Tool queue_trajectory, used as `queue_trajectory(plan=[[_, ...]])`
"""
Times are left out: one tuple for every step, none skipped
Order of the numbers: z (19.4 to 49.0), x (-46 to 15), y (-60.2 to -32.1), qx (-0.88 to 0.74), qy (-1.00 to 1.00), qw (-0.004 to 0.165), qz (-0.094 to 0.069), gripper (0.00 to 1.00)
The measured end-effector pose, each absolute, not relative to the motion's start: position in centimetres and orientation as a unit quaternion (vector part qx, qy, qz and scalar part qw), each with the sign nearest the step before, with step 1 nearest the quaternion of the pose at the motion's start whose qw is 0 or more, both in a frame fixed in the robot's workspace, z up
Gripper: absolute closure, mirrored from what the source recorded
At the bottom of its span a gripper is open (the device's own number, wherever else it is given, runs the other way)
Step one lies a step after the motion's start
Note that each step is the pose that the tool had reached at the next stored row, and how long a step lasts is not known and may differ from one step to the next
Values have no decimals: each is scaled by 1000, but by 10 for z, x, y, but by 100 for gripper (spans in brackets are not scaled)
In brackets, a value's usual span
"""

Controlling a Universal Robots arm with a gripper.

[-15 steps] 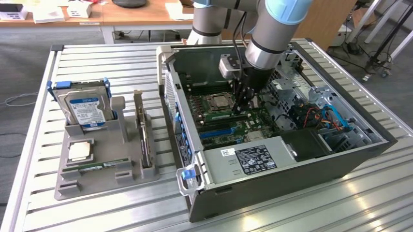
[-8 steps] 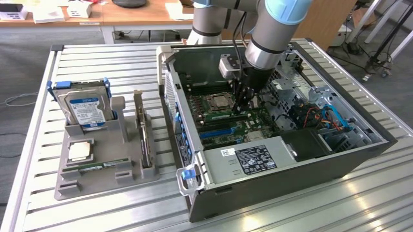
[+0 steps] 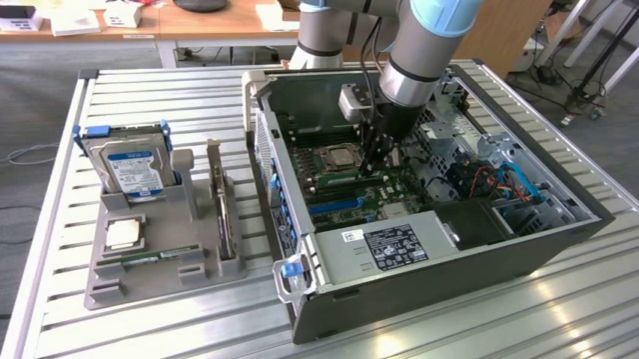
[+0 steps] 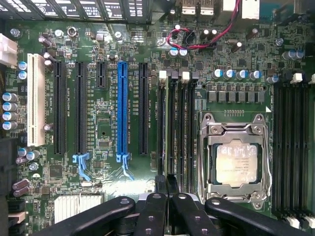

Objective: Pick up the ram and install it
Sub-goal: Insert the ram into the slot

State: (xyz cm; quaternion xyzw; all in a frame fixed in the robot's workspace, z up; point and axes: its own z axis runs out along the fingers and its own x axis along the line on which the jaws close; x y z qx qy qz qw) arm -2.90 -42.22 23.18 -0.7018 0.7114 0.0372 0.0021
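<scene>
Arm (image 3: pixel 424 45) reaches down into the open PC case (image 3: pixel 559 247) on the slatted worktop (image 3: pixel 499 329). Tool (image 3: pixel 378 161) is low over the board (image 4: pixel 98 132), just beside the socketed CPU (image 3: pixel 343 158).

Wrist view: tool (image 4: pixel 166 186) is clenched, fingertips (image 4: pixel 160 184) pressed close together, right above the black mem slots (image 4: pixel 177 123) that sit between the blue slot (image 4: pixel 123 113) and the CPU (image 4: pixel 237 164). Something thin and dark shows between the tips; can't tell if it is a stick or just the pads.

Grey tray (image 3: pixel 150 288) sits on the worktop at the exterior view's left, well apart from the tool. A green ram (image 3: pixel 160 258) lies flat in the tray's front part, untouched. Just behind it is a square silver chip (image 3: pixel 122 233). Behind that, a hard drive (image 3: pixel 130 168) w/ blue-white label stands upright.
</scene>
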Motion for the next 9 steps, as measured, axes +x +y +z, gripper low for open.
queue_trajectory(plan=[[233, -29, -422, -702, 711, 2, 37, 88], [233, -29, -422, -702, 711, 2, 37, 88], [233, -29, -422, -702, 711, 2, 37, 88], [233, -29, -422, -702, 711, 2, 37, 88], [233, -29, -422, -702, 711, 2, 37, 88], [233, -29, -422, -703, 710, 1, 37, 88], [233, -29, -422, -704, 709, 1, 36, 88], [233, -29, -422, -705, 708, 0, 36, 88], [233, -29, -422, -706, 707, 0, 35, 88]])
